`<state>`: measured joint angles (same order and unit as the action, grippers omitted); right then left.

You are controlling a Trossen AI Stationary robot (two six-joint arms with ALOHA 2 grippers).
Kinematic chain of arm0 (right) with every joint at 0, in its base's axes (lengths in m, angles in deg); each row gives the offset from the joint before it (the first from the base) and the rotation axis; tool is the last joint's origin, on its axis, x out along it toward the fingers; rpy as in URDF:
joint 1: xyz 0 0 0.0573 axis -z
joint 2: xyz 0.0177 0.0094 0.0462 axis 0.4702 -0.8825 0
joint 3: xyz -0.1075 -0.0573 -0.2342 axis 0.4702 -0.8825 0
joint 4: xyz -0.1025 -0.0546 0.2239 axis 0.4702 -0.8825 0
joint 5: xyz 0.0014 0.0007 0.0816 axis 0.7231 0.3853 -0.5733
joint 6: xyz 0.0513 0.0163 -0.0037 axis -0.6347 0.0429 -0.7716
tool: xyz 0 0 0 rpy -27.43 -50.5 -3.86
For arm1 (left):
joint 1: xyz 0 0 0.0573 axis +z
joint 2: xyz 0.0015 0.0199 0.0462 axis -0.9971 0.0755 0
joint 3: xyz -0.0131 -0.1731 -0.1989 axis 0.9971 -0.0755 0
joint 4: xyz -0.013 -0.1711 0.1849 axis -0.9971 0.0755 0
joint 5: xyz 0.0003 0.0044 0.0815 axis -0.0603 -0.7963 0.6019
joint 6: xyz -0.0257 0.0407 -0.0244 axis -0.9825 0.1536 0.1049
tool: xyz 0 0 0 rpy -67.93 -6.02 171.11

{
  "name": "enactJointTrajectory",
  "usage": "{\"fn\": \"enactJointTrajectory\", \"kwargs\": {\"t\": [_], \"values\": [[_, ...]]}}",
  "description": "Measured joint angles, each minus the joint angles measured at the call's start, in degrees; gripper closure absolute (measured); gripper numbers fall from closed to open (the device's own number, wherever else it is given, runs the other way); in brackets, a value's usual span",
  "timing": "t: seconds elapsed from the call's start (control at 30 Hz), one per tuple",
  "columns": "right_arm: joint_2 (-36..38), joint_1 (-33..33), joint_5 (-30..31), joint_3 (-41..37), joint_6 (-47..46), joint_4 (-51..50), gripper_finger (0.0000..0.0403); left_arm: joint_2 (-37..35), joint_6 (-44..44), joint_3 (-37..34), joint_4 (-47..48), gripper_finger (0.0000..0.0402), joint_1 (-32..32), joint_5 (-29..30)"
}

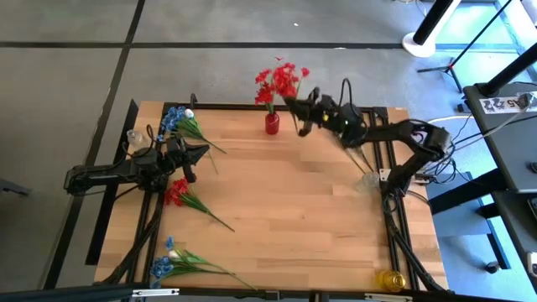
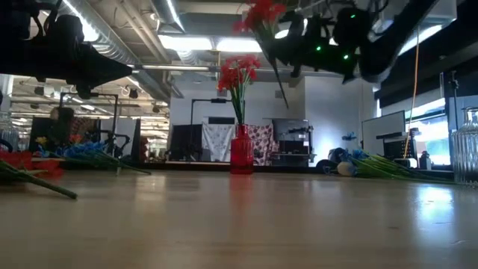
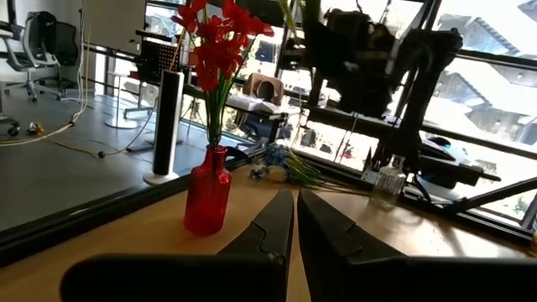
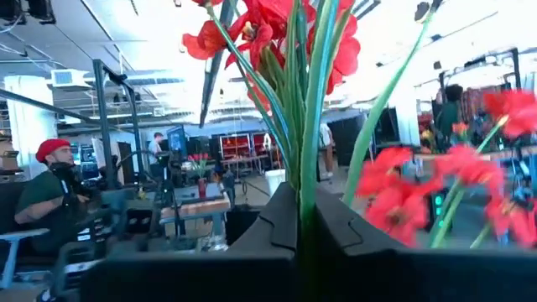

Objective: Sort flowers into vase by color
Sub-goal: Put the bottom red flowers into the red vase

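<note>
A red vase [image 1: 272, 124] stands near the table's far edge and holds red flowers [image 1: 270, 84] upright; it also shows in the low view as the red vase [image 2: 241, 153]. My right gripper [image 1: 299, 107] hovers just right of it, high above the table, shut on a red sprig [image 1: 289, 74]. My left gripper [image 1: 202, 153] is shut on nothing and sits at the table's left, pointing right. More sprigs lie flat on the wood: a blue and white bunch [image 1: 178, 119], a red bunch [image 1: 177, 192] and a blue bunch [image 1: 170, 263]. My right gripper pinches the green stems [image 4: 299, 180] of the red sprig between its two fingers, below the blossoms [image 4: 281, 25]. The sprig is lifted clear of the table, its blossoms [image 2: 261, 13] standing above the fingers and its lower stem [image 2: 278, 71] hanging below.
A clear glass vase [image 1: 134, 138] stands at the left edge, another clear vase [image 1: 369, 179] at the right edge, and a yellow vase [image 1: 390, 279] at the near right corner. The middle of the wooden table [image 1: 310, 210] is bare. People sit in the room behind.
</note>
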<state>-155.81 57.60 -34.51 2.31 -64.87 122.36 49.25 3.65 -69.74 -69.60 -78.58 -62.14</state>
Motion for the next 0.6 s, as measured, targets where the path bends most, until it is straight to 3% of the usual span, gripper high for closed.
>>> {"fn": "enactJointTrajectory", "kwargs": {"t": [0.23,0.6], "values": [[-10.08,6.08,-2.64,8.48,-3.22,8.27,0.0397,-0.01,0.00,0.00,0.00,0.0383,0.00,0.06],[-26.79,6.09,2.83,26.16,-7.52,13.57,0.0397,0.00,0.04,0.00,0.00,0.0383,0.00,-0.04]]}}
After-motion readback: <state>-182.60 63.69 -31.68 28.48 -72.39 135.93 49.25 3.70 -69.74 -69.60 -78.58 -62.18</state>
